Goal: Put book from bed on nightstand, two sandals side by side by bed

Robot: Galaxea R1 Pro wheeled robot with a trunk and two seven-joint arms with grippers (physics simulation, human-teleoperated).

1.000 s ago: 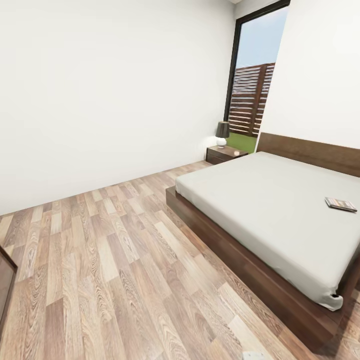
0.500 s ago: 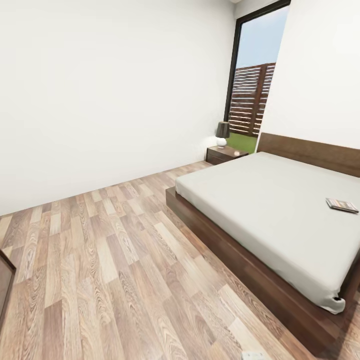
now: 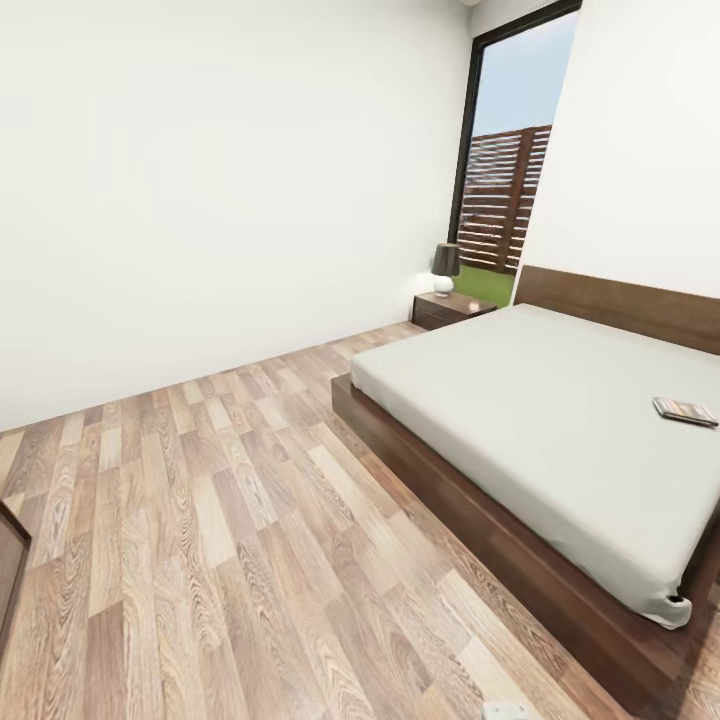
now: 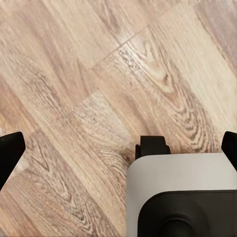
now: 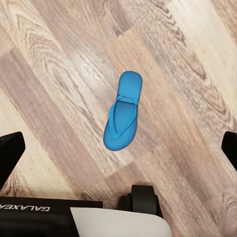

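Head view takes in a bedroom with a wood-plank floor (image 3: 200, 520) and a plain white wall (image 3: 220, 180) along the left. On the right stands the bed (image 3: 520, 410), its pale grey mattress flat on a dark brown frame, with a long brown headboard (image 3: 620, 305) at the far end. A tall window (image 3: 505, 150) in the far corner looks out on a slatted fence and a strip of grass. Just left of the headboard, at the far end of the bed, sits the nightstand (image 3: 450, 308), and a small lamp (image 3: 444, 268) with a dark shade stands on it. The book (image 3: 685, 411) lies flat on the mattress, far to the right, well apart from the nightstand.

Right wrist view looks down at the same plank floor, where one blue sandal (image 5: 123, 110) lies flat, sole down, apart from the robot's base. The right gripper (image 5: 118, 148) has its two dark fingertips at opposite edges of the picture, spread wide and holding nothing. Left wrist view shows the left gripper (image 4: 118, 153) likewise spread wide over bare planks, above a grey part of the robot's base (image 4: 182, 173).
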